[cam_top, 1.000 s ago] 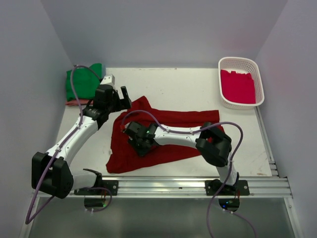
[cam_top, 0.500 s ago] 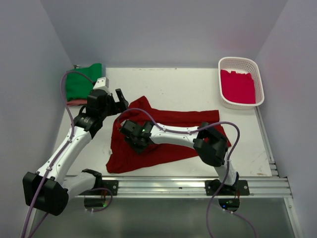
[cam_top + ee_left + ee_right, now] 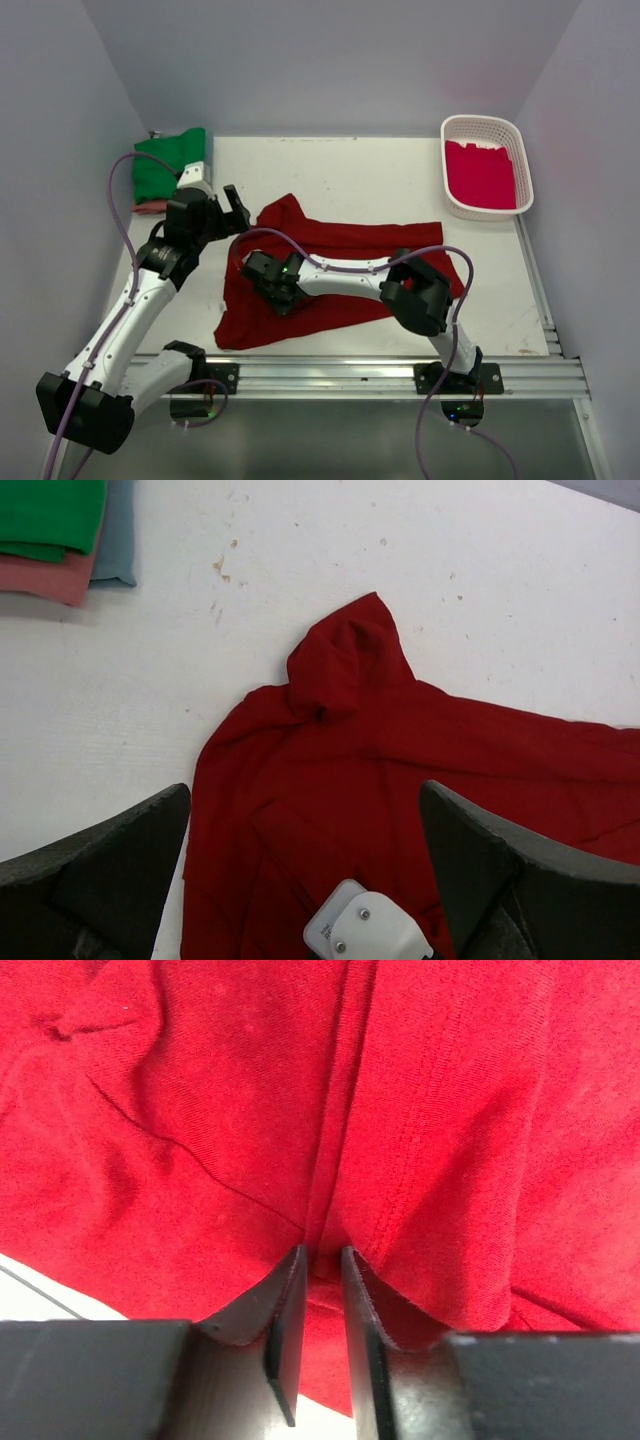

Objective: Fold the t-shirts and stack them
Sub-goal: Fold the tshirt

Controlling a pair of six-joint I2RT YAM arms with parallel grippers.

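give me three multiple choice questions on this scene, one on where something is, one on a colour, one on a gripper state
1. Where does the crimson-pink t-shirt lie relative to the white lattice basket? A inside it; B beside it; C beneath it.
2. Which colour tops the folded stack? A bluish; B green; C salmon-pink.
3. The right gripper is: A wide open in the air; B shut on a fold of the dark red t-shirt; C out of view.

Answers:
1 A, the pink cloth sits within the basket's walls.
2 B, the green t-shirt lies uppermost.
3 B, the right wrist view shows red cloth pinched between its jaws.
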